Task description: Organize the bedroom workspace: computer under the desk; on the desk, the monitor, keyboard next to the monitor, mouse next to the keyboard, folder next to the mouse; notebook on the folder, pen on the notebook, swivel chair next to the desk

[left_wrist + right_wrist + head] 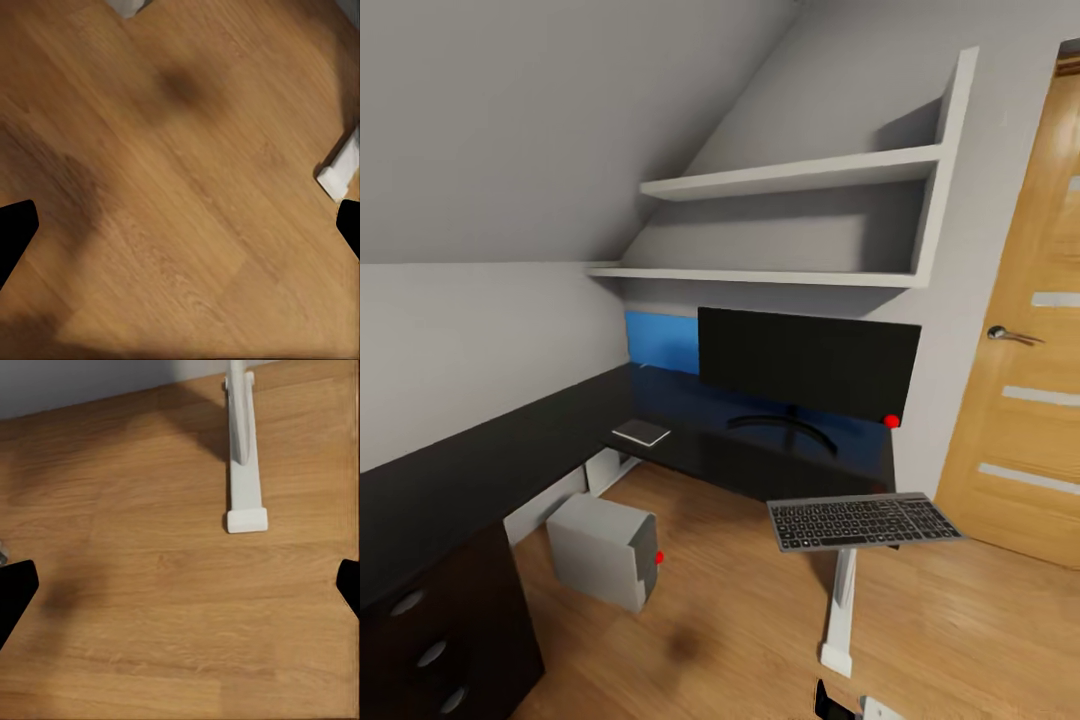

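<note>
From my head I look into the bedroom corner under the sloped ceiling; the desk (480, 470) runs along the wall at my left and turns across the back, its black top glossy, a blue panel (662, 341) behind it; the monitor (808, 362) stands upright on the back run, black screen facing me, its round foot on the top; a thin grey notebook (641, 432) lies flat on the desk just left of that foot, near the front edge. The keyboard (863, 521) sits level at the desk's front right corner, past the edge and above the white desk leg (842, 605); whether it touches the top I cannot tell. The computer (605, 550) stands on the wood floor (730, 610) in front of the desk's inner corner, out from under the top, its darker stepped front turned right. Dark drawers (430, 640) with round knobs fill the lower left; white shelves (790, 220) hang above the monitor; a wooden door (1025, 380) stands at the right.

My left claw (180, 232) hangs over bare floor, its two dark fingertips (15, 229) wide apart and gripping nothing, the white foot of the leg just beside one of them; my right claw (180, 592) is likewise spread and empty above the floor, the leg's white foot ahead of it.
</note>
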